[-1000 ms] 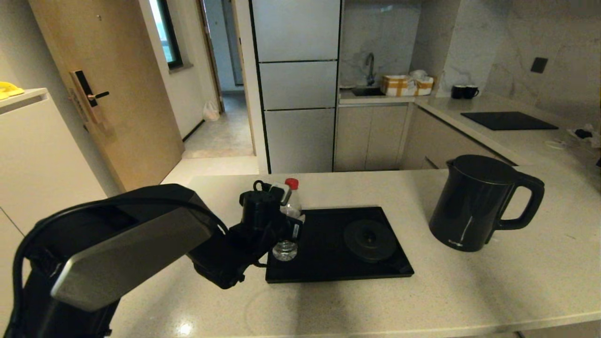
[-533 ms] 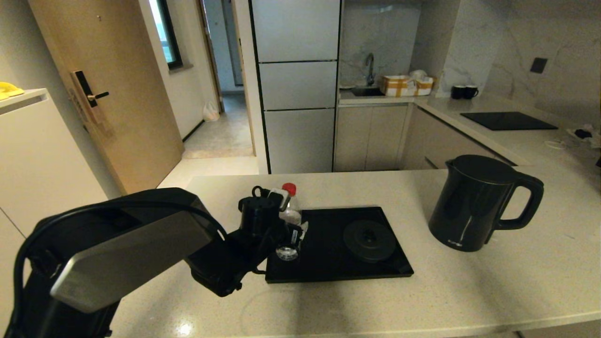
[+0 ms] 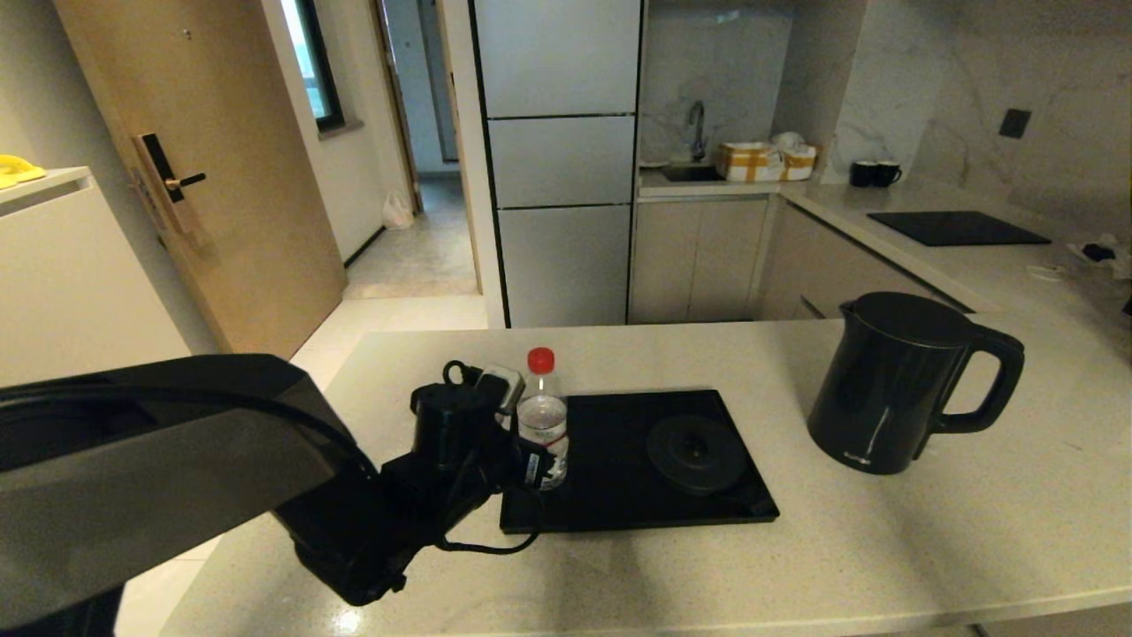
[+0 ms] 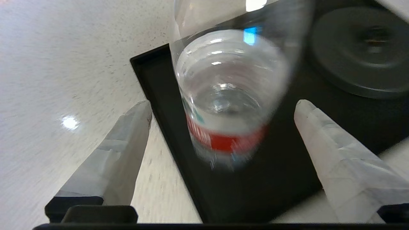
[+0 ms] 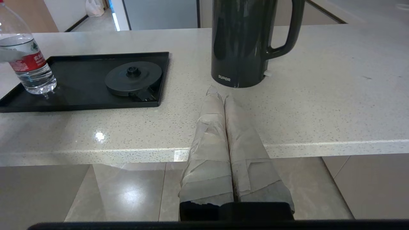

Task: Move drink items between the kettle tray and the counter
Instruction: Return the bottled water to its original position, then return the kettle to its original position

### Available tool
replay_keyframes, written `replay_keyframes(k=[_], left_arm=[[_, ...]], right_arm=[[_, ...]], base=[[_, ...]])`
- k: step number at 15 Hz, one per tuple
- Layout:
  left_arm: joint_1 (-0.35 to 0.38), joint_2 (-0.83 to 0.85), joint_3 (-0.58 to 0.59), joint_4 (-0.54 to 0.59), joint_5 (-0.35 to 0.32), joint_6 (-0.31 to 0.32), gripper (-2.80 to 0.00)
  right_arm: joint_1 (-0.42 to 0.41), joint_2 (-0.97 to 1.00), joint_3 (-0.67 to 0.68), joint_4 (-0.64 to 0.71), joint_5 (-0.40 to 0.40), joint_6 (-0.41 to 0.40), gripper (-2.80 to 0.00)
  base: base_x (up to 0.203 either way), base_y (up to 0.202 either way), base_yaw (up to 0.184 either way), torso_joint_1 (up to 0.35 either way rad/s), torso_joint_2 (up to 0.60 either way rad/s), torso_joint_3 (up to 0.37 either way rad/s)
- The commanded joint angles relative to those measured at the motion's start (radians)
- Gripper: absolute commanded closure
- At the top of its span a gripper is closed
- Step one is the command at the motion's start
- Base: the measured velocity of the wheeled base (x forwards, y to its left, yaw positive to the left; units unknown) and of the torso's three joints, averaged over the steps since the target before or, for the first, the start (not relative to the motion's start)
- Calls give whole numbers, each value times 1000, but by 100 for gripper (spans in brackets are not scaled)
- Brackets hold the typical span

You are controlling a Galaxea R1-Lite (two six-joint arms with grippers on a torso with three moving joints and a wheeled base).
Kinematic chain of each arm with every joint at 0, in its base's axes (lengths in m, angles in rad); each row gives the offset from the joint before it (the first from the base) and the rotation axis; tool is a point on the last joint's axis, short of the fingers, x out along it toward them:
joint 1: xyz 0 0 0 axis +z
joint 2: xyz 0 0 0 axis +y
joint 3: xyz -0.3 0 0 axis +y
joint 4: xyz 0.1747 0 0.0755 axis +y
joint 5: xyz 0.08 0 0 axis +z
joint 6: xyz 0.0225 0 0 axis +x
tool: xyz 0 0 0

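The clear water bottle [image 3: 541, 423] [image 5: 29, 65] with red cap and red label stands upright on the left end of the glossy black kettle tray [image 3: 619, 509] [image 5: 80, 86]. My left gripper [image 3: 522, 426] [image 4: 222, 104] is open beside it, its taped fingers [image 4: 127, 134] spread wide on either side of the bottle [image 4: 228, 95] without touching it. The round base disc [image 3: 694, 453] [image 5: 133, 76] is bare. On the counter [image 3: 929, 548], right of the tray, stands the black kettle [image 3: 893, 389] [image 5: 239, 41]. My right gripper [image 5: 220, 92] is shut and empty, low at the counter's front edge.
Far back on the right counter lie a flat black cooktop panel [image 3: 959, 227] and two small black mugs [image 3: 874, 172]. A yellow-checked box [image 3: 765, 159] sits by the sink. Cables [image 3: 1101, 252] lie at the far right edge.
The left gripper has let go of the bottle and opened. The arm has shifted a little to the left. The bottle, held tilted before, now stands upright on the tray.
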Motion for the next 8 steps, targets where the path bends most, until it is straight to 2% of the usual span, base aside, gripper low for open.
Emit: replay_keyframes(k=[1, 4, 5, 6, 8], left_arm=[[-8, -142, 94, -8, 3, -1, -280], [-12, -310, 211, 1, 25, 1, -280], [-13, -391, 271, 6, 49, 3, 0], [-13, -460, 323, 13, 81, 5, 0], [2, -641, 367, 104, 153, 8, 0]], right_arm=[[0, 1, 2, 0, 1, -1, 0], [0, 1, 2, 0, 1, -1, 0], [0, 1, 2, 0, 1, -1, 0], [0, 1, 2, 0, 1, -1, 0], [0, 1, 2, 0, 1, -1, 0]], base=[[0, 0, 0, 0, 0, 0], [0, 0, 0, 0, 0, 0], [0, 0, 0, 0, 0, 0], [0, 0, 0, 0, 0, 0], [0, 0, 0, 0, 0, 0]])
